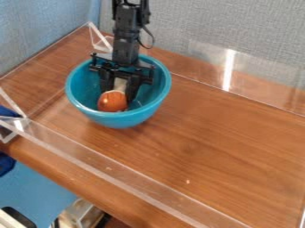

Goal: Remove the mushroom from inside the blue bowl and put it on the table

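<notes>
The mushroom point(112, 101) is seen inside the blue bowl point(162, 92), its reddish-brown cap turned toward the near side and its pale stem pointing back toward the arm. Around that stem the tool point(120, 86) is lowered, its dark fingers reaching below the bowl's rim. The tool appears to be clamped on the mushroom by the stem, though the contact itself is partly hidden by the fingers and no gap can be made out between them.

The bowl is set upright on the brown wooden worktop point(212, 142), toward its far left part in the view, with low clear walls at the borders. The arm point(127, 28) is extended down into the bowl from above.

As far as can be judged, the reach and the grasp have been accomplished, while the removal is still to be done. The mushroom has yet to be lifted over the rim, carried sideways, lowered onto the wood and released. Care would be needed at the rim, where the rounded cap could be caught.
</notes>
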Robot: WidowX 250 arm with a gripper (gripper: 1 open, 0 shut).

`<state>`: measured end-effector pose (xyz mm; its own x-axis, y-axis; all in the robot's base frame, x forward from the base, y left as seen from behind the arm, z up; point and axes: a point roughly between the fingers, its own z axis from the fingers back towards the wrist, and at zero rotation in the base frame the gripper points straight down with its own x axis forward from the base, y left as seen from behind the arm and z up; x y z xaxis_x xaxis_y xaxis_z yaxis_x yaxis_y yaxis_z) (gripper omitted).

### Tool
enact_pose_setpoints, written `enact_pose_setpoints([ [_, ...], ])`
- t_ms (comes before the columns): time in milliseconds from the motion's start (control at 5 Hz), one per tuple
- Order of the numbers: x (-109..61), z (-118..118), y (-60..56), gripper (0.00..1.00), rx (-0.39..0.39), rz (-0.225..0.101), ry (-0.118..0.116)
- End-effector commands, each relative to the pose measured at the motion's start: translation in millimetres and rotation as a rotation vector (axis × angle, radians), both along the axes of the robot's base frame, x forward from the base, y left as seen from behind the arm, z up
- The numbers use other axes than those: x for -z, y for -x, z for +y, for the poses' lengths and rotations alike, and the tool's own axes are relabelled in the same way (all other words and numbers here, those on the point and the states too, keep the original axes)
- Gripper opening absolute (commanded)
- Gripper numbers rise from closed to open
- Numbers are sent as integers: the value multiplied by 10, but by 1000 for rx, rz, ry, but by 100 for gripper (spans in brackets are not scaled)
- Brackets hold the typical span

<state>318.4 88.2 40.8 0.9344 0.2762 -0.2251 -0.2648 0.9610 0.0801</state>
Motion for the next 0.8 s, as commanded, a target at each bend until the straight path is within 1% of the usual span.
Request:
enact_pose_setpoints([
  [0,-146,48,-91,0,-9,-58,-12],
  [600,-147,40,-94,0,-13,-64,-10],
])
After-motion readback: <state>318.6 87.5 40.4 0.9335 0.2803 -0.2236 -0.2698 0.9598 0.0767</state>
